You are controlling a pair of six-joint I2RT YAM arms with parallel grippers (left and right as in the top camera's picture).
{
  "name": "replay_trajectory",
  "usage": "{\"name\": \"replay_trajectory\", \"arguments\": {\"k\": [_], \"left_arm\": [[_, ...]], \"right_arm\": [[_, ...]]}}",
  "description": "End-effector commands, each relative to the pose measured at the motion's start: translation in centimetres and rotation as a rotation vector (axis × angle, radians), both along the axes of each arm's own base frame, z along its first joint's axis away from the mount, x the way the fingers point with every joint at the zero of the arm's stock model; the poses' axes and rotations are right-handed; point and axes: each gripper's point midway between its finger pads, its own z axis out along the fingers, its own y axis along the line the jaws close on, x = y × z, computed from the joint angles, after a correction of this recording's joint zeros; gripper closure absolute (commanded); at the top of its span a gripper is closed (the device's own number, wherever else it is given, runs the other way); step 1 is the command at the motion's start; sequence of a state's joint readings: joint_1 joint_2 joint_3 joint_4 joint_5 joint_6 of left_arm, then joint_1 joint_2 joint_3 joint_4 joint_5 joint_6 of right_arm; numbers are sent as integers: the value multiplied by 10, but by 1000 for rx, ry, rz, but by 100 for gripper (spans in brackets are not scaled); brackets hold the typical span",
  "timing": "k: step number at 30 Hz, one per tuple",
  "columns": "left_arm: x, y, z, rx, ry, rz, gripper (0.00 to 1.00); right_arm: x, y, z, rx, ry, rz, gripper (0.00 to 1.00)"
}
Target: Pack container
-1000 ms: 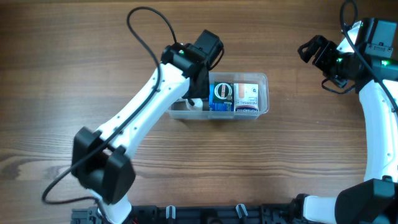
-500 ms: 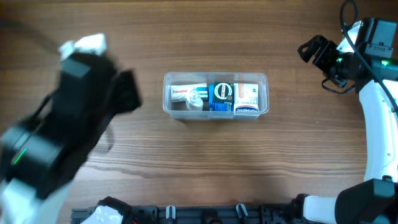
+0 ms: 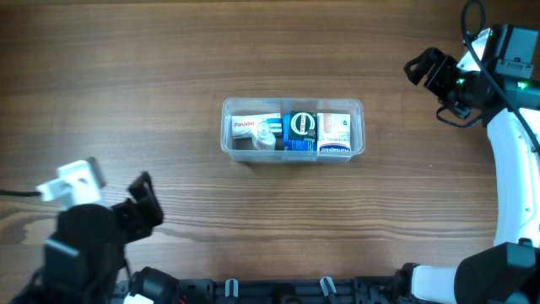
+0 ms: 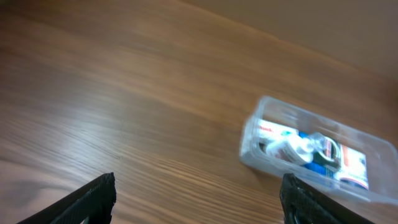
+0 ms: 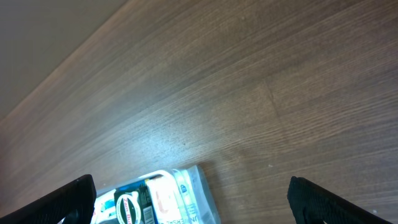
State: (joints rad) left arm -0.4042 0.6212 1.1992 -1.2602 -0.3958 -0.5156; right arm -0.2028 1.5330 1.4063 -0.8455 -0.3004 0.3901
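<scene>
Jaws of the left arm (image 3: 84, 241) stand wide apart with nothing between them, only bare tabletop (image 3: 169, 67) below. That arm is folded back at the near left corner, blurred in the overhead view. The right arm (image 3: 506, 143) is raised at the far right edge, its jaws also wide apart and empty.

The container (image 3: 292, 100) is clear plastic with rounded corners and sits flat, well ahead and to the right of the left jaws (image 4: 249, 134), and low and to the left of the right jaws (image 5: 205, 193). Inside, side by side, lie a white box with red lettering (image 3: 246, 125), a blue box (image 3: 301, 128) and a white and orange box (image 3: 336, 127).

A second ago the left arm reached over the container's left end; half a second ago it was a blur swinging away. The container, boxes and right arm have not shifted
</scene>
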Motion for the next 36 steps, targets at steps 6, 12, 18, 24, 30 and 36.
{"name": "replay_trajectory", "arguments": {"k": [6, 12, 18, 24, 30, 36], "left_arm": [[-23, -39, -73, -128, 216, -186, 0], [-22, -34, -73, -105, 209, -166, 0], [-16, -27, -68, -39, 173, -163, 0], [-7, -30, -60, -13, 125, -199, 0], [0, -19, -90, -28, 106, -118, 0], [3, -8, -121, -109, -7, -41, 0]], "right_arm": [[-1, 3, 10, 10, -29, 4, 0], [-2, 3, 10, 10, -28, 5, 0], [-2, 3, 10, 10, -28, 4, 0], [-2, 3, 10, 10, -28, 4, 0], [-1, 3, 10, 10, -29, 4, 0], [-1, 3, 10, 10, -29, 4, 0]]}}
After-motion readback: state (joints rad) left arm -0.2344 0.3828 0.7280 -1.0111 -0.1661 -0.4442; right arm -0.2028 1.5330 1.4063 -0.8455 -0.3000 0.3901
